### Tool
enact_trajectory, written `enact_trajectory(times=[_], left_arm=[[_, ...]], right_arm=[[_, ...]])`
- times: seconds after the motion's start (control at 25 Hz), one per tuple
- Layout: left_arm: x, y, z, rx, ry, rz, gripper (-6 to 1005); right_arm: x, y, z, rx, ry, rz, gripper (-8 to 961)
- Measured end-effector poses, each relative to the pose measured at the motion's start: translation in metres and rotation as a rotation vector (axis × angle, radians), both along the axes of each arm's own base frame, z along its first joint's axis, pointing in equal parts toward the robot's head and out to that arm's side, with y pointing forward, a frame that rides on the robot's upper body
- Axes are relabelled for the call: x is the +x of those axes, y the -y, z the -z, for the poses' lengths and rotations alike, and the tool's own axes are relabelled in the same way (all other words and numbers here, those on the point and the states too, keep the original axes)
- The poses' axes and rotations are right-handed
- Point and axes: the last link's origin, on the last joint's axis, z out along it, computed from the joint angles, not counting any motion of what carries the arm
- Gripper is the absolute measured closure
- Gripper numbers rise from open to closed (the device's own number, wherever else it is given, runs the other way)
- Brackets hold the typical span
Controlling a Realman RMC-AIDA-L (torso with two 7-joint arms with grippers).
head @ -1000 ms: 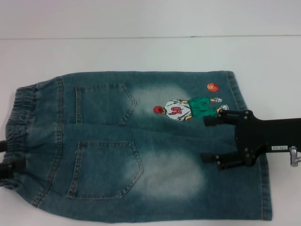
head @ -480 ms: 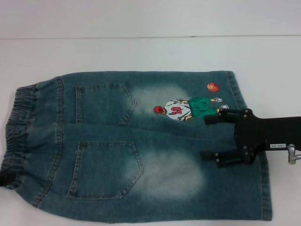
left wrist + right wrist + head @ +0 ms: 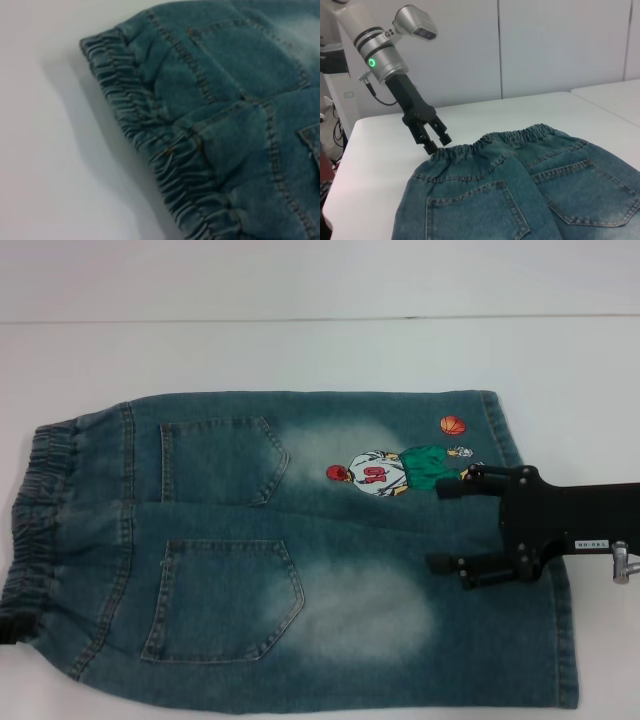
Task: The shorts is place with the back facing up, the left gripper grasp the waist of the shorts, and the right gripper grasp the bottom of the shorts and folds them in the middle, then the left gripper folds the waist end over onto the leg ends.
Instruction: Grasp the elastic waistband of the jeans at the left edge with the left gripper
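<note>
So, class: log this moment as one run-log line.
shorts: flat, back up | left claw: open, at waistband | right claw: open, over leg ends | fold: not started

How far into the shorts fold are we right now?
Done: the shorts lie flat, back pockets up. In hand: the left gripper sits at the waistband, jaws open; the right gripper hovers open over the leg ends. Left: both grasps, the middle fold, then waist over legs.

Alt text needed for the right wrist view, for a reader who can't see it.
Denim shorts lie flat on a white table, back pockets up, elastic waist toward the far edge. The left gripper reaches down with open fingers at one corner of the waist, not yet closed on it. A white wall stands behind.
</note>
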Motion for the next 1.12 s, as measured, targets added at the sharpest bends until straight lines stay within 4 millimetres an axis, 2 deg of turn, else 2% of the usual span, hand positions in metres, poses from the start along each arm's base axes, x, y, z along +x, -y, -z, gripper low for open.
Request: enact_trajectory(times=[0.28, 0.6, 0.92, 1.12], left_arm=[[-0.001, 0.001, 0.005, -0.016, 0.007, -0.013, 80], [0.004, -0.006, 0.012, -0.049, 0.023, -0.010, 82], [0.005, -0.011, 0.012, -0.062, 0.013, -0.047, 495], [0.004, -0.012, 0.007, -0.048, 0.020, -0.061, 592]], right_arm=[[0.000, -0.002, 0.001, 0.005, 0.010, 0.000, 21], [0.000, -0.003, 0.001, 0.011, 0.015, 0.003, 23], [0.003, -0.003, 0.001, 0.020, 0.023, 0.014, 25], [0.005, -0.001, -0.001, 0.007, 0.012, 0.041, 27]])
